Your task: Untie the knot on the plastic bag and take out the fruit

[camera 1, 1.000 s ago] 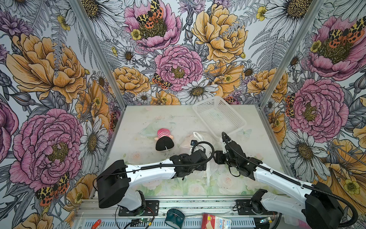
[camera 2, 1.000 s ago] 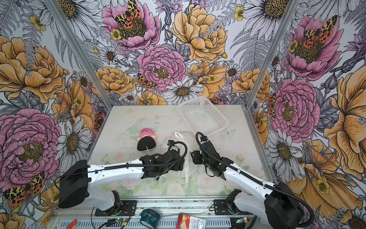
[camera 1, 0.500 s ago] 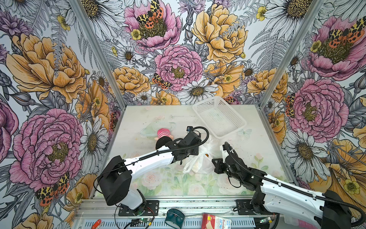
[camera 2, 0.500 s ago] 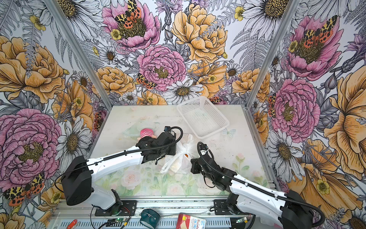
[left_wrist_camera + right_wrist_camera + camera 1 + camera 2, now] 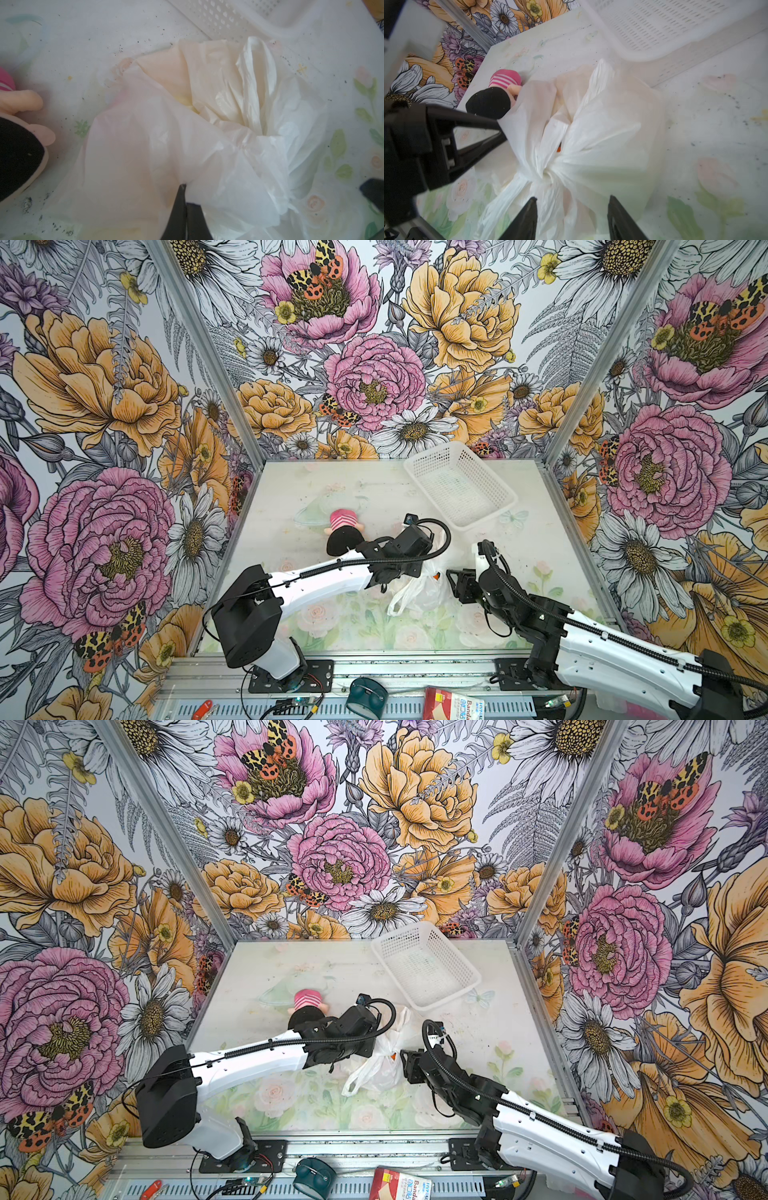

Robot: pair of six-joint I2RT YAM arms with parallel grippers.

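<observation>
Left gripper (image 5: 184,193): we find its two black fingers pressed together on a fold of the plastic bag (image 5: 207,124), pinching the thin white film. On the right gripper (image 5: 572,199) we find the fingers (image 5: 529,216) spread apart, with a bunched loop handle lying between them on the gripper's side of the knot (image 5: 548,174). We cannot tell whether these fingers touch the film.

We note that the knot is tied. It is a small gathered lump from which the crinkled handles fan out. The fruit (image 5: 559,148) shows only as an orange speck through a gap beside the knot. In the left wrist view we also see a faint yellow tint through the film.

In both top views we locate the bag on the table (image 5: 332,489), toward the front middle, between the two grippers. A plush doll (image 5: 344,531) with a pink-and-white striped part and a black part lies just beside the bag, on the left arm's side. A white perforated basket (image 5: 459,485) stands near the bag, toward the back wall and turned at an angle to the table edges.
</observation>
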